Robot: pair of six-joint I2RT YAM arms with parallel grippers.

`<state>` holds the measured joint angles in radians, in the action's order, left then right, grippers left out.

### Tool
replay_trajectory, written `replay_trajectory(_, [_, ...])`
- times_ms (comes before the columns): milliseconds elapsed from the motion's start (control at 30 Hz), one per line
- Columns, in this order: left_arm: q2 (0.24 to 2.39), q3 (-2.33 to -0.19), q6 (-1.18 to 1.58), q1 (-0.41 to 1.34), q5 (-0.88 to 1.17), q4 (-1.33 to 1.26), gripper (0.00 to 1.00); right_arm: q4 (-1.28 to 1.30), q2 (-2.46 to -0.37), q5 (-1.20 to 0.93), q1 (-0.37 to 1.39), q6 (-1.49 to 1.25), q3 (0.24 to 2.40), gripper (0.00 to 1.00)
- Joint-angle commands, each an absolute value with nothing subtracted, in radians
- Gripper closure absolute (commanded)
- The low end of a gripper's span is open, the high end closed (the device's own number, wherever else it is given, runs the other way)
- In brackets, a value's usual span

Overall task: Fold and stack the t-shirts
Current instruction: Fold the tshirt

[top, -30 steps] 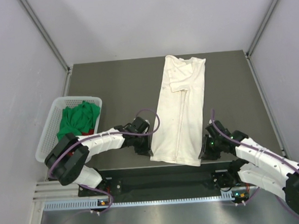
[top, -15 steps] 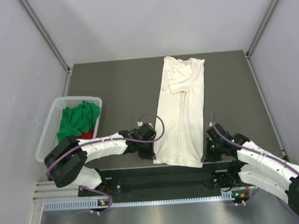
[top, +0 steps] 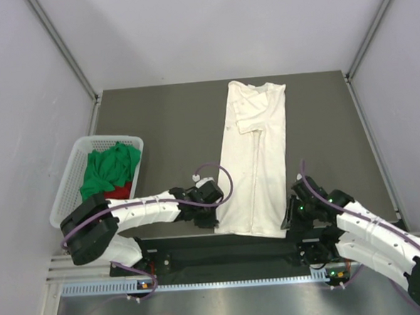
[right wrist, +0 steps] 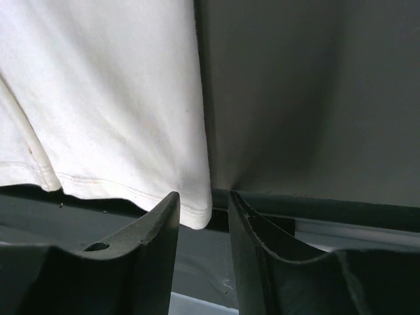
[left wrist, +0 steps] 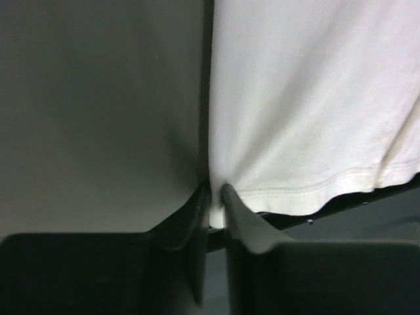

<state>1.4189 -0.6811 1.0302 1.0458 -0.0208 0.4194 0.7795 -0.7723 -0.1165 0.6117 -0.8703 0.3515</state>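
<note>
The cream-white t-shirt (top: 256,155), folded into a long narrow strip, lies down the middle of the table, its hem hanging over the near edge. My left gripper (top: 211,216) is at the hem's left corner; in the left wrist view the gripper (left wrist: 216,193) pinches that corner of the t-shirt (left wrist: 308,98) in a narrow gap. My right gripper (top: 289,220) is at the hem's right corner. In the right wrist view the gripper (right wrist: 203,197) stands open, with the corner of the t-shirt (right wrist: 105,98) loose between its fingers. A green t-shirt (top: 108,166) and a red t-shirt (top: 125,185) lie bunched in the basket.
A white mesh basket (top: 68,186) sits at the table's left edge. The dark table (top: 166,131) ends just behind both grippers, with a black rail below. Grey walls close in the far side and both flanks.
Both grippers pulled back toward the near edge, dragging the cream-white t-shirt's hem over it. The right gripper's jaws have spread and let the corner go.
</note>
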Motion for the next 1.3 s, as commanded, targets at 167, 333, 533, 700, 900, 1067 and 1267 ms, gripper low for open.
replay_trajectory(167, [1.333, -0.773, 0.969, 1.055, -0.103, 0.621, 0.61, 0.828, -0.68, -0.087, 0.661, -0.983, 0.353, 0.62])
replay_trajectory(333, [1.325, -0.698, 0.974, 1.054, 0.024, 0.479, 0.58, 0.827, -0.65, -0.091, 0.664, -0.996, 0.348, 0.6])
replay_trajectory(533, [1.353, -0.654, 0.988, 1.055, 0.061, 0.411, 0.58, 0.847, -0.626, -0.077, 0.678, -1.017, 0.324, 0.6])
replay_trajectory(700, [1.339, -0.63, 0.991, 1.055, 0.052, 0.397, 0.58, 0.83, -0.601, -0.061, 0.692, -1.038, 0.305, 0.57])
replay_trajectory(900, [1.335, -0.618, 0.997, 1.055, 0.052, 0.373, 0.58, 0.785, -0.603, -0.061, 0.709, -1.06, 0.264, 0.58])
replay_trajectory(1067, [1.328, -0.621, 1.002, 1.054, 0.054, 0.373, 0.58, 0.79, -0.565, -0.054, 0.716, -1.078, 0.255, 0.61])
replay_trajectory(1267, [1.328, -0.615, 1.008, 1.055, 0.048, 0.364, 0.6, 0.749, -0.558, -0.072, 0.722, -1.085, 0.242, 0.66])
